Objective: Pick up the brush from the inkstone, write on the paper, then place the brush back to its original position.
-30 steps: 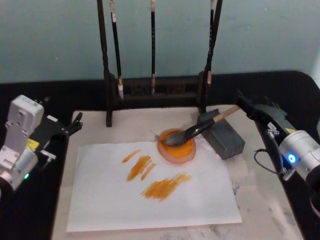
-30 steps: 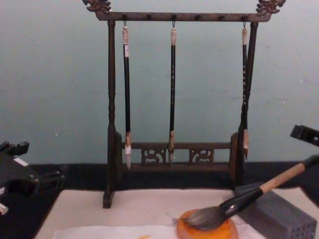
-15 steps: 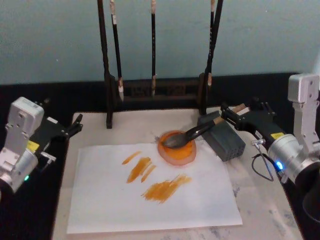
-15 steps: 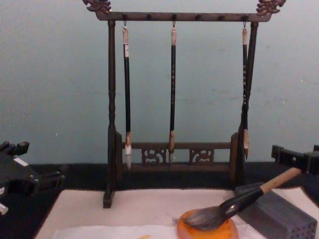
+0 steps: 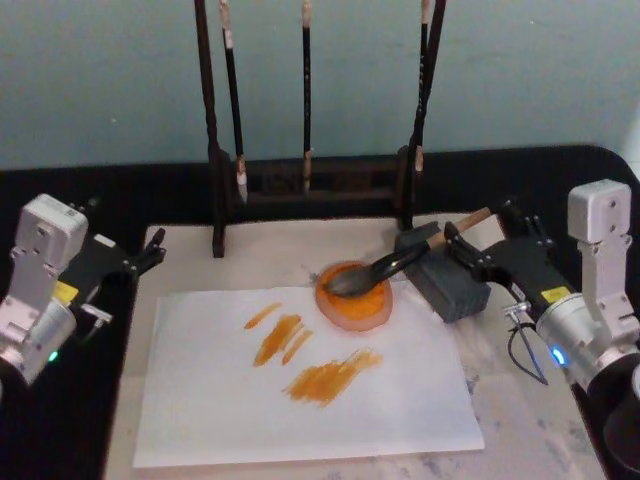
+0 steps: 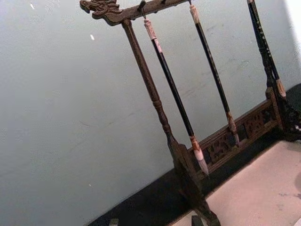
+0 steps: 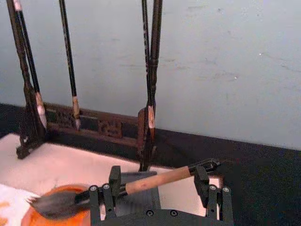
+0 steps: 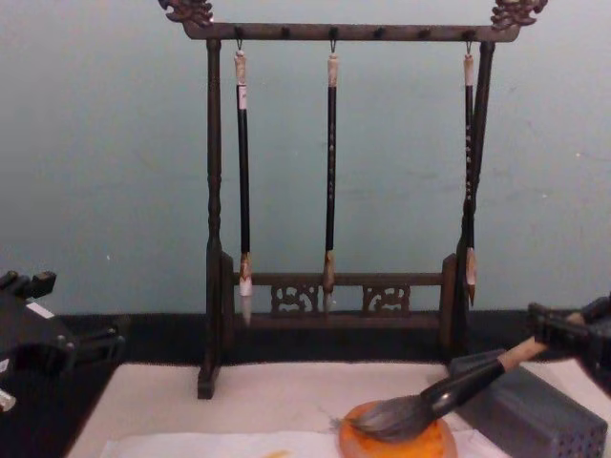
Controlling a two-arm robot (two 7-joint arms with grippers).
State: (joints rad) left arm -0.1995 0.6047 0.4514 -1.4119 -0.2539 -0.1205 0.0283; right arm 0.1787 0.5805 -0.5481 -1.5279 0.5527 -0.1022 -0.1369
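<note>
Head view: the brush [image 5: 400, 260] lies with its tuft in the inkstone [image 5: 353, 293] and its ferrule propped on the grey block [image 5: 446, 270], so the shaft slopes up toward the right. The right hand [image 5: 478, 243] sits at the upper shaft with its fingers apart, the wood running across from one to the other. The paper [image 5: 300, 375] lies in front of the inkstone on the mat [image 5: 520, 400] and carries orange strokes. The left hand [image 5: 140, 255] is parked at the left edge of the surface; it is open.

Left wrist view: the rack [image 6: 155, 94] with its slim hanging brushes, nothing of the task.

Right wrist view: the tan shaft [image 7: 160, 179] runs across between the spread fingers [image 7: 114, 181], not visibly pinched. The tuft [image 7: 56, 203] rests on the orange dish.

Chest view: the brush slopes from the inkstone [image 8: 396, 441] up to the right hand [image 8: 558, 334] near the right edge. The tuft sits on the dish.

Assessment: the brush looks light, with a stiff wooden shaft. The tuft is soft and probably wet, so it should not be gripped. The bare wood between ferrule and end cap is the sound place to take hold. The round shaft may roll or slip if pinched off-centre. The shallow dish may shift if the tuft drags.
</note>
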